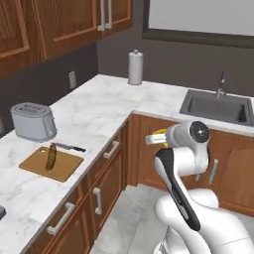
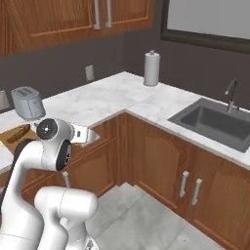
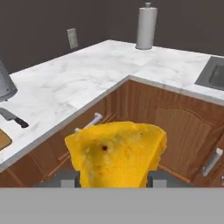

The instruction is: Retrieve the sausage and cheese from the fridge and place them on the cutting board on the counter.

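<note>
halfway there: cheese (image 3: 117,153) in transit

my pincer (image 3: 113,178) is clamped on the cheese, above the floor near the counter (image 1: 94,114); the sausage (image 1: 50,157) already lies on the cutting board (image 1: 63,166).

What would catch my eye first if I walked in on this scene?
Probably the bright yellow cheese, a wedge clamped between the tips of the gripper in front of the brown cabinets. Next, the sausage lying on the cutting board on the counter, with a knife beside it and a toaster behind.
</note>
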Robot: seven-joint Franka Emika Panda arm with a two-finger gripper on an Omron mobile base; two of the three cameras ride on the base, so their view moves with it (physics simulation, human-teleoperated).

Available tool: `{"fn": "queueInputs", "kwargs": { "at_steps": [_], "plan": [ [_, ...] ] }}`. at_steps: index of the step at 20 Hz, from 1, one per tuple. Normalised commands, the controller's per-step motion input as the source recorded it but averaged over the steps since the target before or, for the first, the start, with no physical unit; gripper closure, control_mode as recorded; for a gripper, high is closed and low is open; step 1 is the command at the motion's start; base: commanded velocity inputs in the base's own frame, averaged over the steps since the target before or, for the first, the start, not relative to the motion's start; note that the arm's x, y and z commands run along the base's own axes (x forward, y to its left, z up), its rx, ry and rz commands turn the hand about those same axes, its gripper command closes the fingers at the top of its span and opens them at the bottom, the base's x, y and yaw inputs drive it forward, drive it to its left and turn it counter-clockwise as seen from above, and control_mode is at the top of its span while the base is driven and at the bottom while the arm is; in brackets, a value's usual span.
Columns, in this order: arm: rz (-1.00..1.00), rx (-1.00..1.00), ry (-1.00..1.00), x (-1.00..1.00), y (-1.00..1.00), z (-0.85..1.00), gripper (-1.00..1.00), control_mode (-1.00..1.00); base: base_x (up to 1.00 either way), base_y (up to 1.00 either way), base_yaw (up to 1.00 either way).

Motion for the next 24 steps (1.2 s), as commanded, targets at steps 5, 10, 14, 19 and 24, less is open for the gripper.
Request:
{"fn": "queueInputs", "kwargs": {
  "at_steps": [5,10,14,19,24],
  "plan": [
    [0.00,0.00,0.00,0.00,0.00,0.00,1.00,1.00,0.66,0.00,0.54],
    [0.00,0.00,0.00,0.00,0.00,0.00,1.00,1.00,0.51,0.00,0.66],
    [0.00,0.00,0.00,0.00,0.00,0.00,1.00,1.00,0.31,-0.01,0.81],
    [0.00,0.00,0.00,0.00,0.00,0.00,1.00,1.00,0.43,-0.01,0.68],
    [0.00,0.00,0.00,0.00,0.00,0.00,1.00,1.00,0.46,-0.16,0.44]
  ]
}}
